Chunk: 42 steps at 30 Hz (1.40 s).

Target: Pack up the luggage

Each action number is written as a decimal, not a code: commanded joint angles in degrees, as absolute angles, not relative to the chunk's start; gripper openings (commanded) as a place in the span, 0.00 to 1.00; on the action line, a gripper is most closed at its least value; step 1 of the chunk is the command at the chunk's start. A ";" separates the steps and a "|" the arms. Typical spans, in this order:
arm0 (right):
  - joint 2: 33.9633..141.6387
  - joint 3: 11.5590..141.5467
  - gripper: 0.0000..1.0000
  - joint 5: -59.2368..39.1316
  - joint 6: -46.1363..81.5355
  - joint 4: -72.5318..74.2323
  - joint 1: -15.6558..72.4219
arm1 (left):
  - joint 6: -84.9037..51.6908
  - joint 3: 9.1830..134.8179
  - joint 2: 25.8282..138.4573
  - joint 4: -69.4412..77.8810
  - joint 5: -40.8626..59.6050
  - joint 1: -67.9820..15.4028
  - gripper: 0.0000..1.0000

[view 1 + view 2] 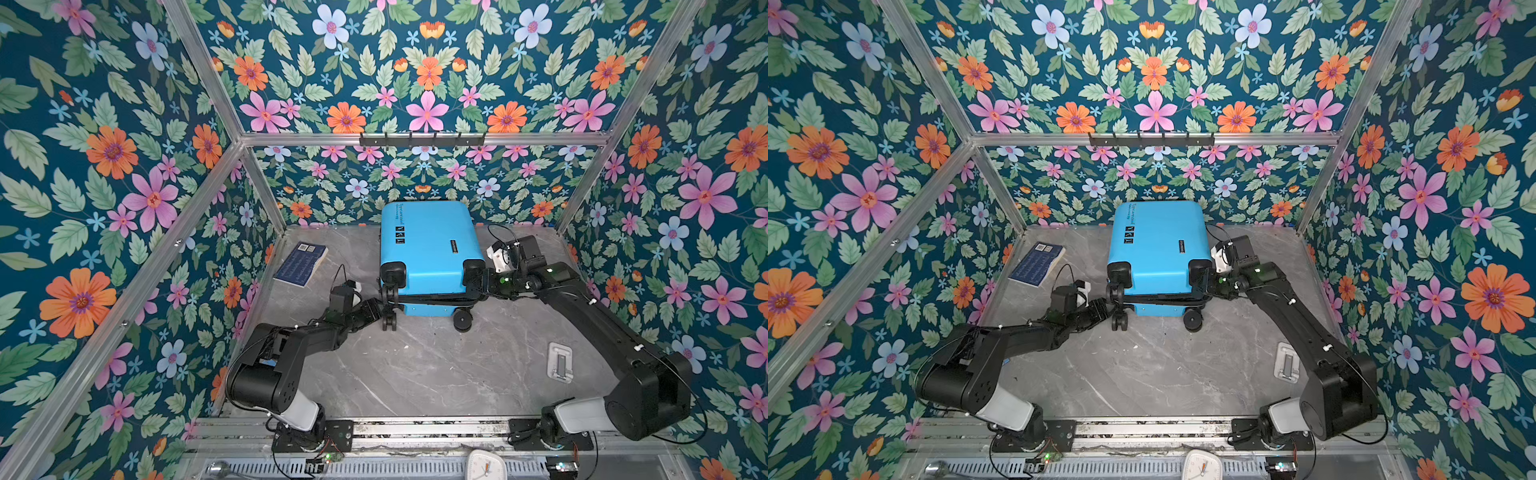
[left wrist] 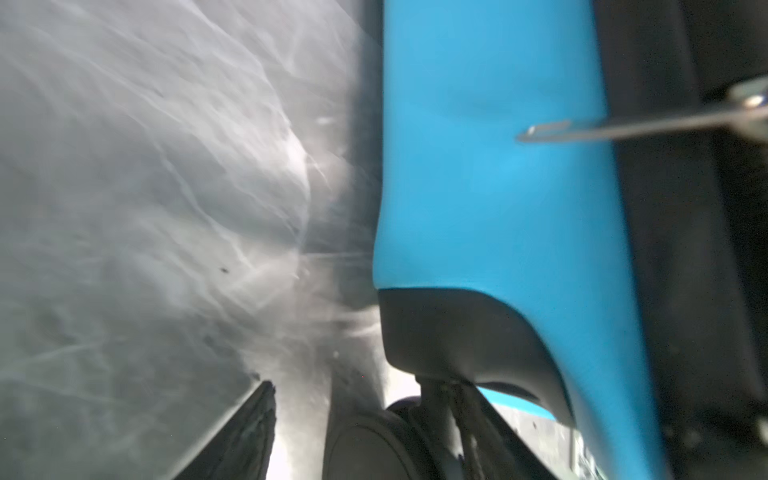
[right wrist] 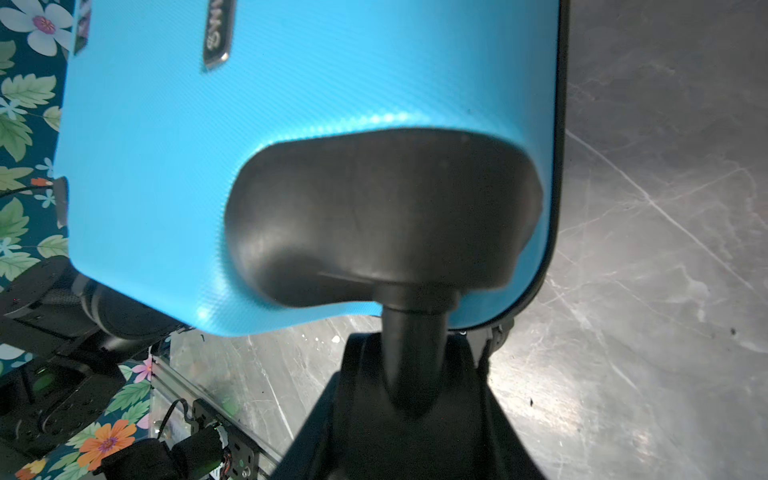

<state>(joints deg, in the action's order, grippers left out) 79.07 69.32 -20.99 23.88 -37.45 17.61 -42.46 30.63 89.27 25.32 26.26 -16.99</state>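
Observation:
The luggage [image 1: 428, 241] [image 1: 1154, 241] is a bright-blue hard-shell suitcase lying flat against the back wall, its black wheels toward the near side. A black seam runs between its two shells. My left gripper [image 1: 385, 308] [image 1: 1113, 307] is at its near left corner. In the left wrist view this gripper [image 2: 374, 419] stands open around a wheel [image 2: 365, 444], with a bright gap beside one finger [image 2: 249, 436]. My right gripper [image 1: 478, 286] [image 1: 1204, 282] is at the near right corner. In the right wrist view it [image 3: 411, 374] is shut on the upper wheel below its stem [image 3: 411, 324].
A dark-blue book [image 1: 301, 264] [image 1: 1037, 264] lies at the left by the wall. A silver metal piece [image 1: 560, 360] lies on the grey marble table near the right arm. A white clock [image 1: 484, 465] sits below the front rail. A metal zipper pull [image 2: 623, 124] sticks out from the luggage.

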 commanded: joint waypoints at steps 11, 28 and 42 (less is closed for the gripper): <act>76.32 57.87 0.18 -24.21 27.51 -30.96 18.36 | -42.73 31.46 90.57 28.13 25.05 -18.34 0.69; 83.31 63.30 0.24 -23.47 20.94 -34.75 6.91 | -46.15 32.89 95.95 36.53 25.63 -26.86 0.69; 80.39 69.02 0.99 -15.53 20.27 -41.76 3.82 | -50.82 39.18 104.99 47.60 24.43 -37.67 0.69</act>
<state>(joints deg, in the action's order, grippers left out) 81.80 68.29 -20.58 19.38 -38.74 3.84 -49.56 38.46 104.16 41.12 24.69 -36.51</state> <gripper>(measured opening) 0.972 0.688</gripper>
